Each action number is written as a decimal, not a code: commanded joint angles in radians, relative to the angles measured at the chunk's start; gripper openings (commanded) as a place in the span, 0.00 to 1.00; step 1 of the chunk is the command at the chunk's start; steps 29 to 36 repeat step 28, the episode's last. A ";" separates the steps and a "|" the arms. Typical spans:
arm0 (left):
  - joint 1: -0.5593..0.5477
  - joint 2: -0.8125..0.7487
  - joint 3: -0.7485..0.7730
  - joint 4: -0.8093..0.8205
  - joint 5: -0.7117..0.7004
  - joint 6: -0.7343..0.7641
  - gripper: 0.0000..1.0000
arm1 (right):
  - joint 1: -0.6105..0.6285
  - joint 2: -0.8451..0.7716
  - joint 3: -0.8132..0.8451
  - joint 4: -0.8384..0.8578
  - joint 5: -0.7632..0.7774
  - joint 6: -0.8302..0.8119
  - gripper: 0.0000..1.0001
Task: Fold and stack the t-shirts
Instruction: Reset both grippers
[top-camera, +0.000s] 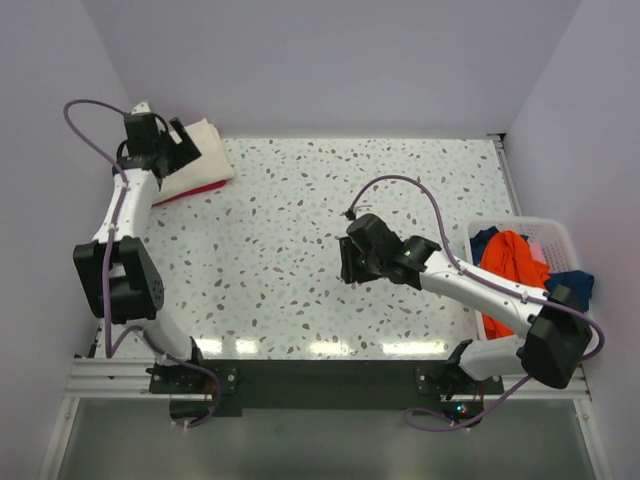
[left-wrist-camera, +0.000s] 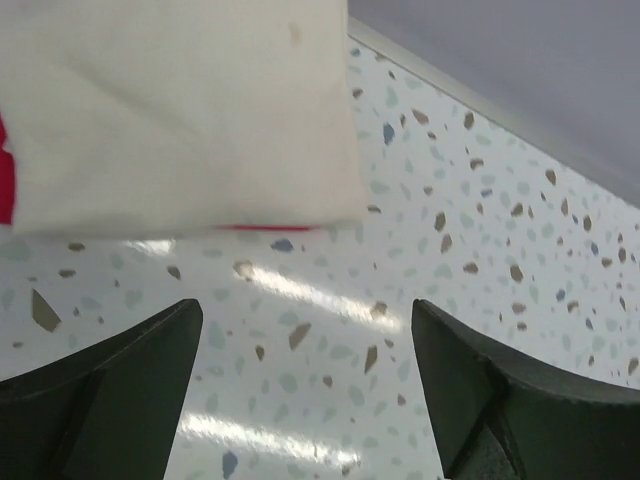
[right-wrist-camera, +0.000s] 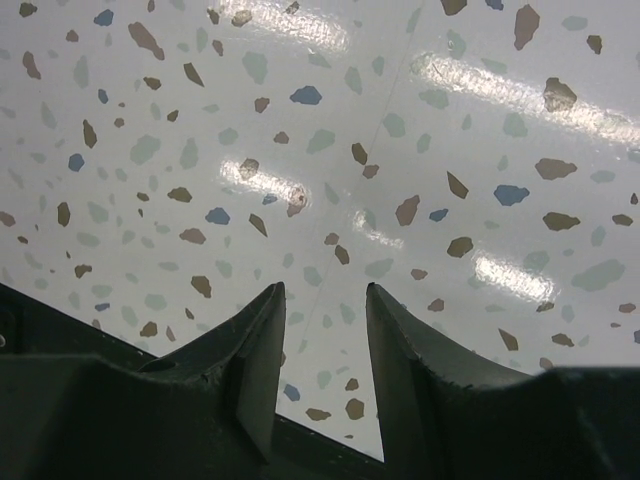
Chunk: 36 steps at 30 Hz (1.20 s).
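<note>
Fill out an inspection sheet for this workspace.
Surface: speckled table, glossy, with light glare.
Job's things: cream tee folded on red tee, far left corner; orange tee and blue tee heaped in basket, right edge.
Clutter: nothing seen.
Grippers: left gripper open, empty, beside the cream tee; right gripper open, empty, over mid-table.
Cables: purple cable looping off each arm.
Surroundings: plain white walls.
</note>
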 joint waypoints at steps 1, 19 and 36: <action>-0.119 -0.190 -0.184 0.079 -0.027 -0.002 0.90 | -0.008 -0.044 0.010 0.017 0.053 -0.021 0.42; -0.857 -0.545 -0.772 0.219 -0.211 -0.156 0.90 | -0.010 -0.145 -0.022 0.011 0.251 -0.011 0.41; -0.865 -0.583 -0.727 0.187 -0.179 -0.094 0.91 | -0.010 -0.166 -0.028 0.018 0.301 0.002 0.39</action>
